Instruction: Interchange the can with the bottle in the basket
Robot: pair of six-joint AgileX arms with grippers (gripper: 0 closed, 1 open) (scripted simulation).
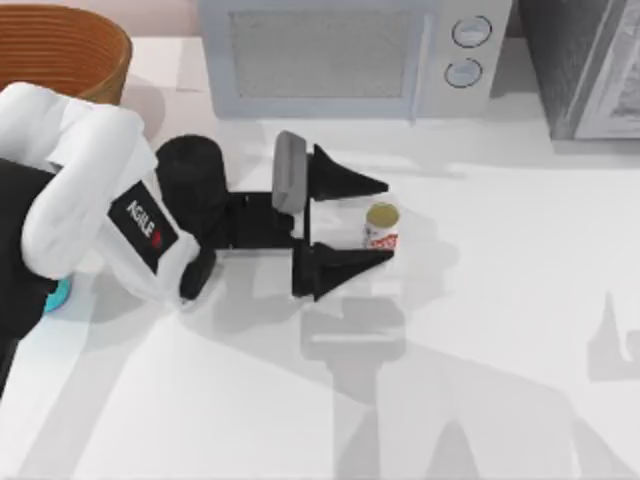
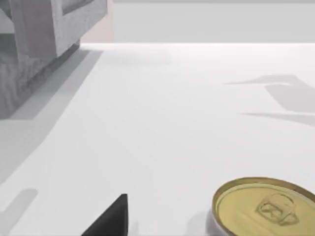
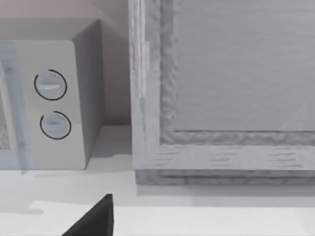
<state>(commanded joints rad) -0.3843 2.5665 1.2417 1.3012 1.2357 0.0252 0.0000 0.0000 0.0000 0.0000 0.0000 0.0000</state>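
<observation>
Now left gripper [image 1: 385, 228] at frame centre, fingers spread apart either side of upright can [image 1: 381, 226] for a side grasp; basket [image 1: 70, 52] upper left; right gripper state undeterminable.

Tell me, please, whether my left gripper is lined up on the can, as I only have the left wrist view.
Observer: In the top view, the left gripper is open, with one finger on each side of the upright can.
Operator: Thank you. Where is the basket?
Observer: The basket sits at the table's far left corner, behind the left arm.
Operator: What does the right arm face?
Observer: Its wrist view looks at a microwave and a grey cabinet.
</observation>
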